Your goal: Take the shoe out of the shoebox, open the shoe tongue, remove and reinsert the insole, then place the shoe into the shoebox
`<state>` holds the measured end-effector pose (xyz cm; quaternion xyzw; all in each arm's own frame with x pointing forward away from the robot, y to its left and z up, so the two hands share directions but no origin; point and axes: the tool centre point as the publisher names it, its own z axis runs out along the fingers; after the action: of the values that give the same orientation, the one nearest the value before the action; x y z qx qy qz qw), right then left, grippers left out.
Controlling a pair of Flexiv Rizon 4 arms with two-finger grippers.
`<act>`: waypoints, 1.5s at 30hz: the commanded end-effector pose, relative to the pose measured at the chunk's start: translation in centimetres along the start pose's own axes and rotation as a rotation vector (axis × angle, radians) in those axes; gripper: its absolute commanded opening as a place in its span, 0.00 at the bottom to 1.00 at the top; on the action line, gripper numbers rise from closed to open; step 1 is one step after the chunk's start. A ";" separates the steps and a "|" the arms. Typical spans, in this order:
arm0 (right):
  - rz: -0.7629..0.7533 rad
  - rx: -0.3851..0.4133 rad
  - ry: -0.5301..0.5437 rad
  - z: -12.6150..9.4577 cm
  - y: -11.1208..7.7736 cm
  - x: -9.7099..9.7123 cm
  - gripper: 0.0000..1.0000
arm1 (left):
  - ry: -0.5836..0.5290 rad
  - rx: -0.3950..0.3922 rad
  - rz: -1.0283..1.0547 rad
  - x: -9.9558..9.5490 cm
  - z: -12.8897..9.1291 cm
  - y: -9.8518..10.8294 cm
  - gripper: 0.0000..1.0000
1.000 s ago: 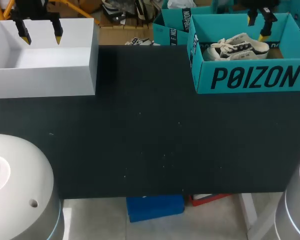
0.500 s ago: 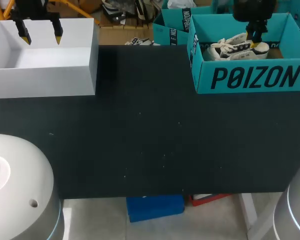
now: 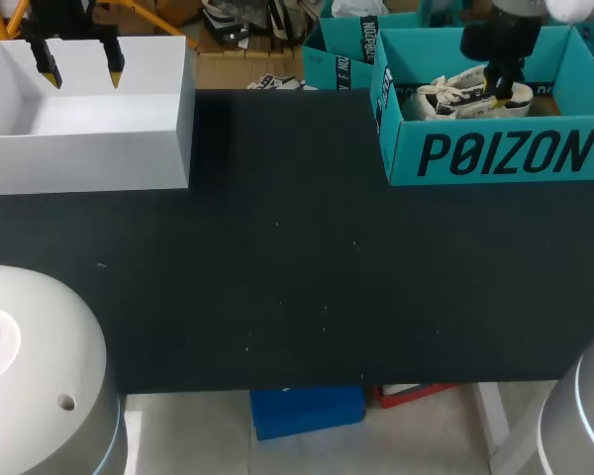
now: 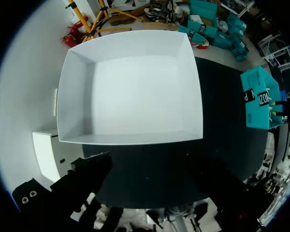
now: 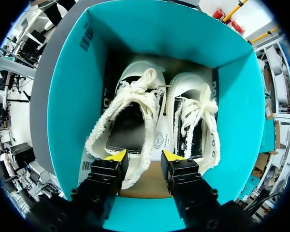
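A teal shoebox (image 3: 495, 153) stands open at the table's far right with a pair of white canvas shoes (image 3: 455, 94) inside. In the right wrist view the two shoes lie side by side in the shoebox (image 5: 70, 106), laces frayed. My right gripper (image 5: 144, 157) is down in the box, part open around the heel rim of one shoe (image 5: 130, 116), one finger inside its opening and the other in the gap beside the second shoe (image 5: 195, 121). From above, that gripper (image 3: 497, 91) sits over the shoes. My left gripper (image 3: 79, 64) hangs open above the white box, holding nothing.
An open white box (image 3: 89, 129) stands at the far left, also filling the left wrist view as a white box (image 4: 130, 92). A second teal box (image 3: 342, 49) sits behind the shoebox. The black table (image 3: 297, 277) stretches between them.
My right gripper has come down into the shoebox and its fingers have partly closed from wide apart around the shoe's heel. The left arm has not moved.
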<state>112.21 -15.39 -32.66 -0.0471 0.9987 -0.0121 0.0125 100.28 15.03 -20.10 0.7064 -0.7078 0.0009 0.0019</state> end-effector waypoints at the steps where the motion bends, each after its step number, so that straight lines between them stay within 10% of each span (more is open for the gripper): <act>1: 0.003 -0.010 0.024 1.4 -0.1 -1.1 0.41 | -0.002 -0.002 -0.001 0.0 -0.1 0.1 1.00; 27: 0.022 -0.056 0.075 8.1 0.6 -1.6 0.35 | -0.002 -0.002 -0.001 0.0 -0.1 0.1 1.00; 29: 0.025 -0.057 0.075 8.2 0.6 -1.7 0.00 | -0.002 -0.002 -0.001 0.0 -0.1 0.1 1.00; 45: 0.006 -0.070 0.115 4.1 0.3 -1.0 0.00 | -0.002 -0.002 -0.001 0.0 -0.1 0.1 1.00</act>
<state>113.27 -14.73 -38.40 -0.0419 0.9980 0.0230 -0.0417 100.28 15.03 -20.09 0.7064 -0.7078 0.0009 0.0019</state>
